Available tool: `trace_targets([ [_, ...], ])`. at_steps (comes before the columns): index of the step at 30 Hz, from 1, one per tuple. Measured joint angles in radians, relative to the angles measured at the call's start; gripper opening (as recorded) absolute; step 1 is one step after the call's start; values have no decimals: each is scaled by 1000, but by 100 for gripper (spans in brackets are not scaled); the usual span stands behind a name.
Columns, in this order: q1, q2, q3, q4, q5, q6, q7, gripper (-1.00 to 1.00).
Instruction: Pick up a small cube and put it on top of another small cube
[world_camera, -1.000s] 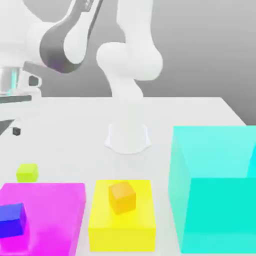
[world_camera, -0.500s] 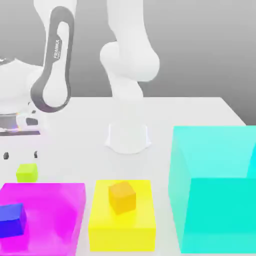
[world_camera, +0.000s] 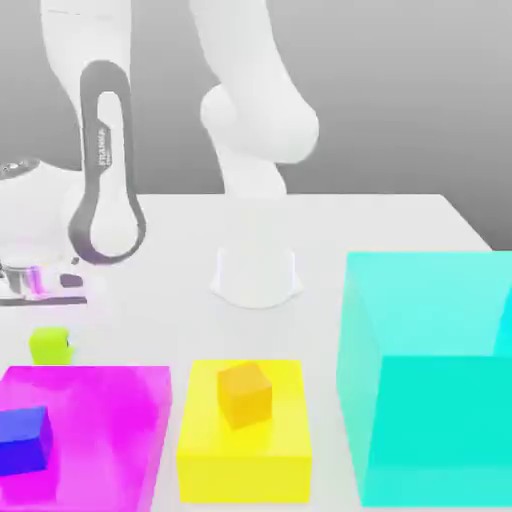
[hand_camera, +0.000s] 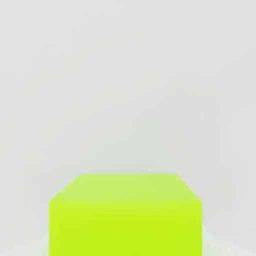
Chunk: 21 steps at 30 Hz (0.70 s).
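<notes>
lime cube (world_camera: 48, 344): sits on the white table (world_camera: 380, 225), far over on the exterior view's left, just behind the back edge of the magenta block (world_camera: 85, 430). In the hand view it's huge and right up close (hand_camera: 125, 215), top face and one side showing.
gripper (world_camera: 45, 300): hanging straight over the lime cube, low down. Fingers are pulled together, and going by how the hand sits right on top of it, they look clamped on the lime cube. The cube looks to be sitting on the table, as far as I can tell.
blue cube (world_camera: 22, 440): on top of the magenta block, near its front corner on the exterior view's left, well apart from the lime one.
orange cube (world_camera: 245, 392): perched on the yellow block (world_camera: 242, 440), turned a bit off square, near the middle of the top.
cyan block (world_camera: 430, 375): biggest thing here by far, hogging the exterior view's right, well clear of everything else.
arm: the base (world_camera: 255, 275) stands mid-table behind the yellow block, and the white links swing over toward the exterior view's left.
in the way: nothing much sits between lime and blue, only the magenta block's edge to get up over. Yellow and cyan are off to the side.
</notes>
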Motion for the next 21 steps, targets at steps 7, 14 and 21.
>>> trace_targets([
  [7, 81, -92, 59, 125, -33, -218, -109, -100],
  [14, 199, -68, 170, 378, -55, -447, -328, -100],
  [21, 250, 48, 205, 466, -96, -421, -401, 100],
])
